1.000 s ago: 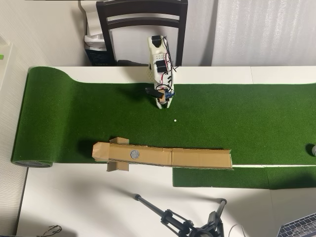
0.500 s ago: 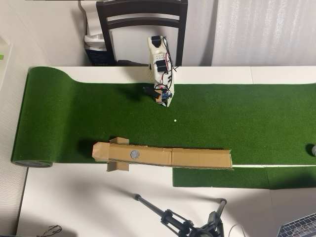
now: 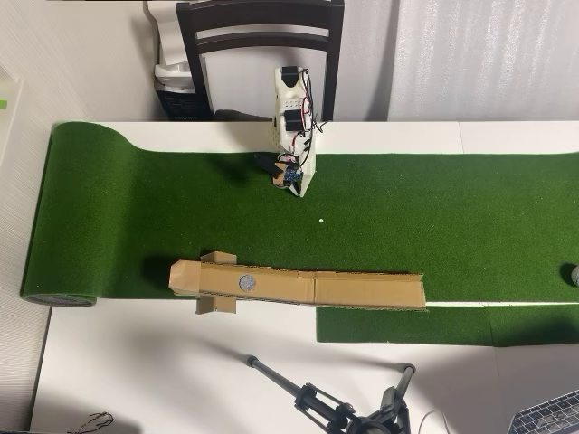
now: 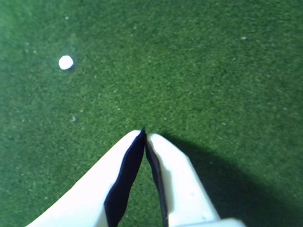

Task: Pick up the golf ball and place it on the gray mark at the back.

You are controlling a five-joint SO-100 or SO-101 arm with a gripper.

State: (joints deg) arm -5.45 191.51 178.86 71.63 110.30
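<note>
- In the wrist view the jaws were closed together and empty, their tips over bare turf (image 4: 213, 71).
- A grayish round shape cut by the overhead view's right edge may have been the golf ball (image 3: 573, 274), well apart from the arm (image 3: 291, 108).
- The gray mark (image 3: 246, 282) lay uncovered on the cardboard strip (image 3: 362, 289).
- The task looked to be at the approach step. The next move called for travelling to the ball, spreading the jaws and ignoring the white dot (image 4: 66, 62).
</note>
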